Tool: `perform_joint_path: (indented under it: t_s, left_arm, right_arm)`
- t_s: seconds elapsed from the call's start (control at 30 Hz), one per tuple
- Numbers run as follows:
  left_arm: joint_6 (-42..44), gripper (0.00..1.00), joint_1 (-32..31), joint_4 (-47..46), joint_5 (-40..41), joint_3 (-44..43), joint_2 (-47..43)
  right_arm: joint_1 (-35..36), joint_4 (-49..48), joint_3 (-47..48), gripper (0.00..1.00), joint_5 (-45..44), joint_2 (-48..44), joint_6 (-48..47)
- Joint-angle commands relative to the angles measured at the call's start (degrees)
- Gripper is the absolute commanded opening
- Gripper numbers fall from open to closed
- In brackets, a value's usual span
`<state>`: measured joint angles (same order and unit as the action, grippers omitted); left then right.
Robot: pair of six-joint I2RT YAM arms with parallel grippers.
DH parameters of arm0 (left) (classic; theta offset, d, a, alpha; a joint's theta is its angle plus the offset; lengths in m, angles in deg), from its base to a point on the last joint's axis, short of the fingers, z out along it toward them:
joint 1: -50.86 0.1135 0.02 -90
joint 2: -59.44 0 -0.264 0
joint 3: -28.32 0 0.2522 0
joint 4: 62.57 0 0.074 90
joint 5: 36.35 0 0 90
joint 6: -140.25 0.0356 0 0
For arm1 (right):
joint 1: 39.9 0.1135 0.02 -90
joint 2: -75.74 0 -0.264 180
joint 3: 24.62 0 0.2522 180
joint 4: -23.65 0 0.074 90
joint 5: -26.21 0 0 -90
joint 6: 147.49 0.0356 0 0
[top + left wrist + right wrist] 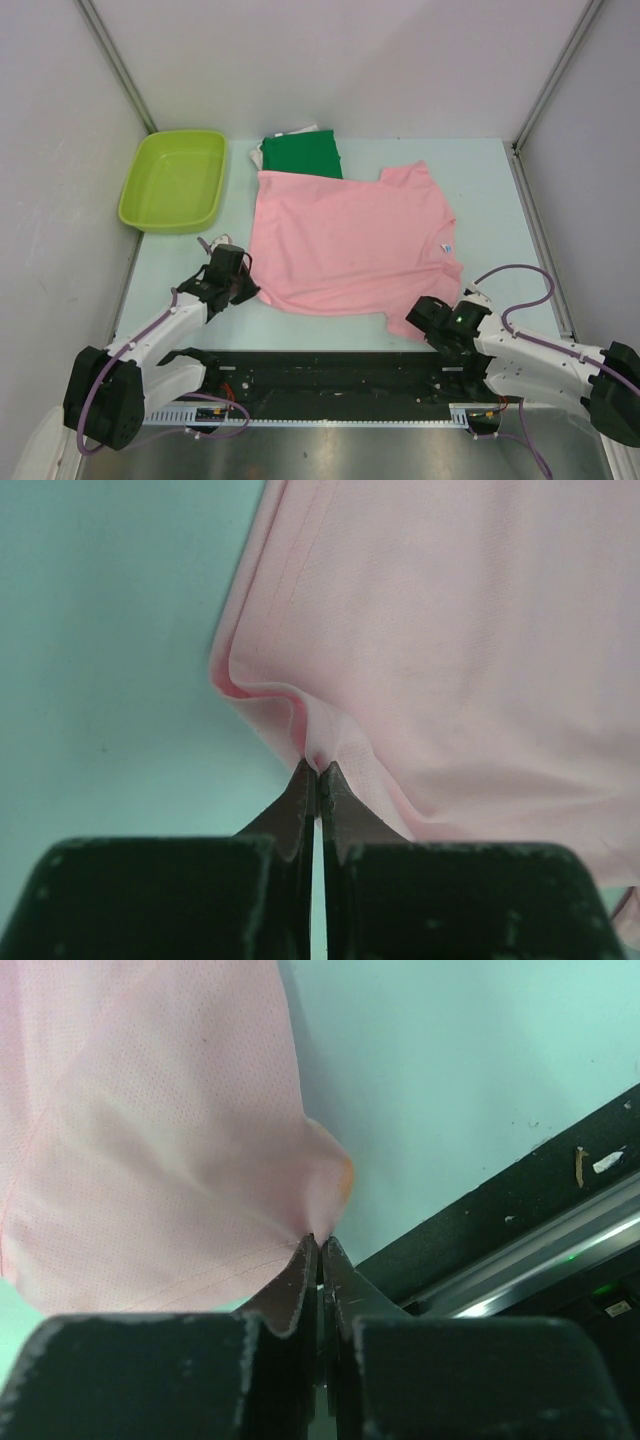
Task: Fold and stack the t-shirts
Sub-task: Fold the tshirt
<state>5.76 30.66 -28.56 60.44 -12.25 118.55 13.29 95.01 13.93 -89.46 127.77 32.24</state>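
A light pink t-shirt (345, 240) lies spread on the table, its small neck label (448, 246) at the right edge. My left gripper (247, 285) is shut on the shirt's near-left hem corner; the left wrist view shows pink cloth (440, 640) pinched at the fingertips (300, 785). My right gripper (410, 322) is shut on the near sleeve, where the pink cloth (170, 1140) bunches into the closed tips (336, 1258). A folded dark green t-shirt (302, 157) lies behind the pink one, with a white edge (292, 133) showing under it.
A lime green plastic tub (175, 180) stands at the back left. A black rail (330, 380) runs along the table's near edge, close to my right gripper. White enclosure walls stand on both sides and at the back.
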Motion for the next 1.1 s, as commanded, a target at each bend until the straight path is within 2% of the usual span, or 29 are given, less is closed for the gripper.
perform_joint_path:
  t_s: [0.0, 0.23, 0.43, 0.6, 0.83, 0.97, 1.07]
  left_arm:
    - [1.1, 0.0, 0.3, -0.6, -0.7, -0.4, -0.8]
    - [0.1, 0.0, 0.3, 1.3, -0.6, -2.0, -3.2]
    - [0.7, 0.0, 0.3, 6.9, 0.3, -5.6, -8.6]
    - [2.1, 0.0, 0.3, 8.1, 1.7, -8.9, -10.3]
    - [3.4, 0.0, 0.4, 8.8, 3.2, -11.9, -8.9]
    - [3.5, 0.0, 0.4, 9.0, 4.2, -13.4, -8.4]
    - [3.6, 0.0, 0.4, 8.7, 4.5, -14.1, -7.3]
  right_arm:
    - [0.1, 1.0, 1.3, 0.0, -2.4, 1.1, 2.2]
    - [-0.3, 2.6, 6.5, 0.0, -9.6, -0.9, -2.2]
    - [-3.8, 1.2, 11.1, 0.0, -14.4, -4.4, -12.6]
    - [-7.8, -1.4, 14.7, 0.0, -18.4, -7.3, -22.1]
    - [-21.6, -8.9, 17.2, 0.0, -14.5, -10.1, -36.4]
    - [-29.3, -12.2, 17.3, 0.0, -10.6, -10.9, -40.9]
    - [-32.3, -14.6, 17.7, 0.0, -8.1, -10.5, -43.1]
